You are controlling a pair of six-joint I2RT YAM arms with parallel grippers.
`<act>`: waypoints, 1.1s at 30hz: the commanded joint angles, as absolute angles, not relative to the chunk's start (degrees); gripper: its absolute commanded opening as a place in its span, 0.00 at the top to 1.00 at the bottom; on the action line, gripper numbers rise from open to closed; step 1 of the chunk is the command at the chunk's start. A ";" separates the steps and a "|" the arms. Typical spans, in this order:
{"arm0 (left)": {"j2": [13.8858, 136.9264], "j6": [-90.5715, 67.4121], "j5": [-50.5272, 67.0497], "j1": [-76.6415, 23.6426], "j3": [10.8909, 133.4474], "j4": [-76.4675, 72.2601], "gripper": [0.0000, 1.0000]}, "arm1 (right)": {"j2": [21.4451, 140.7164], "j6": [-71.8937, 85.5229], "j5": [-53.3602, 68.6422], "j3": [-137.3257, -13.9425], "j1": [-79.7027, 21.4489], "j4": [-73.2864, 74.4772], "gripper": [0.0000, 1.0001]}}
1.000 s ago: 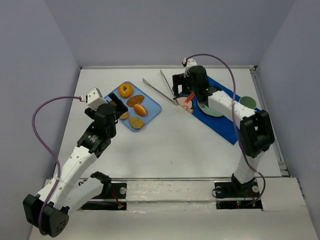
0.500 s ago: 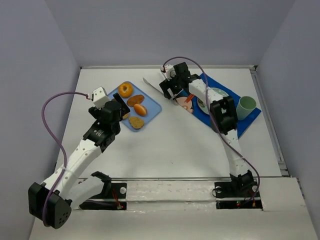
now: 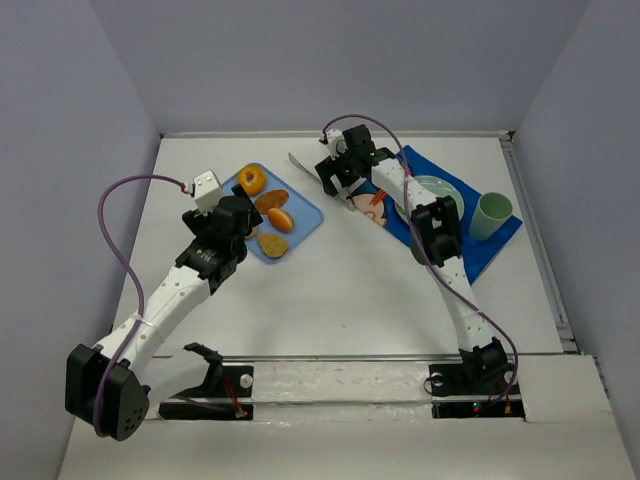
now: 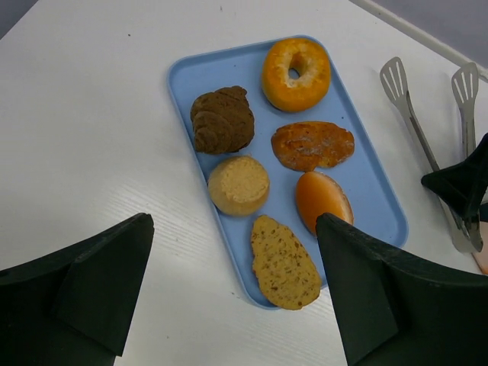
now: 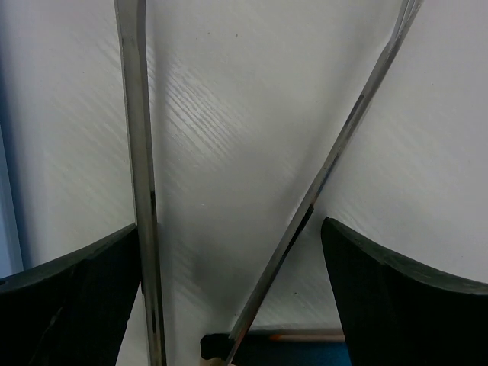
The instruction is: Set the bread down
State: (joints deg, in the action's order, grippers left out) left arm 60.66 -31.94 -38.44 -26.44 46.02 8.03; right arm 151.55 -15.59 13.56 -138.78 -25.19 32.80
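Observation:
A blue tray (image 4: 187,72) holds several breads: a glazed ring (image 4: 296,74), a dark brown croissant (image 4: 222,120), a flat reddish piece (image 4: 313,145), a round muffin (image 4: 239,184), a shiny bun (image 4: 323,200) and a seeded slice (image 4: 284,263). My left gripper (image 4: 232,297) is open and empty, above the tray's near end; in the top view it (image 3: 240,218) is at the tray's (image 3: 305,208) left side. Metal tongs (image 5: 335,168) lie on the table. My right gripper (image 5: 232,297) is open and low over them, with both tong arms between its fingers; the top view shows it (image 3: 338,178) right of the tray.
A blue mat (image 3: 490,250) at the right carries a pale plate (image 3: 435,188) and a green cup (image 3: 490,215). The tongs' flat ends (image 4: 395,76) lie just right of the tray. Walls close the table at the back and sides.
My right gripper has swung left from the mat and down over the tongs. My left gripper has moved a little closer to the tray.

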 commanded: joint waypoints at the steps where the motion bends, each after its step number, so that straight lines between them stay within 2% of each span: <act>1: 60.91 -31.99 -42.27 -25.75 49.04 6.59 0.01 | 153.10 -11.08 13.27 -142.73 -25.40 34.72 0.00; 3: 61.26 -31.91 -42.62 -25.66 49.22 6.50 0.01 | 153.02 -8.80 12.92 -142.39 -25.40 34.98 0.02; 6: 61.52 -31.73 -43.33 -25.40 49.39 6.77 0.01 | 153.11 -7.74 11.87 -142.30 -25.40 35.68 0.12; 7: 61.52 -31.55 -43.42 -25.23 49.48 6.85 0.01 | 153.11 -7.56 11.52 -142.12 -25.40 36.03 0.21; 9: 61.44 -31.46 -43.59 -25.14 49.57 7.12 0.01 | 152.93 -7.38 10.55 -141.77 -25.40 36.21 0.30; 10: 61.35 -31.46 -43.77 -25.05 49.57 7.21 0.01 | 152.76 -7.12 9.24 -141.33 -25.40 36.30 0.42; 13: 60.38 -31.73 -43.95 -24.96 49.40 7.65 0.01 | 151.44 -7.12 8.26 -140.54 -25.40 36.12 0.58; 18: 57.93 -32.61 -43.86 -24.87 48.87 8.79 0.01 | 146.35 -6.59 8.61 -139.93 -25.40 33.59 0.74; 19: 57.57 -32.87 -43.77 -24.87 48.69 8.88 0.01 | 145.03 -6.50 8.70 -139.49 -25.40 32.79 0.85; 21: 56.08 -33.22 -43.33 -24.87 48.17 8.96 0.01 | 140.05 -5.63 8.61 -137.03 -25.40 30.17 0.93; 27: 52.30 -34.36 -41.05 -24.87 45.97 8.79 0.01 | 123.16 -2.12 11.07 -118.43 -25.40 19.79 0.93; 33: 49.05 -34.72 -38.85 -24.87 43.16 8.18 0.01 | 103.29 2.01 16.24 -91.55 -25.40 13.72 0.93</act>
State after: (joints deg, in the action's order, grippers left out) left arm 50.96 -33.58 -38.94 -25.04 45.28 10.13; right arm 111.46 -1.96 11.49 -102.37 -25.17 21.19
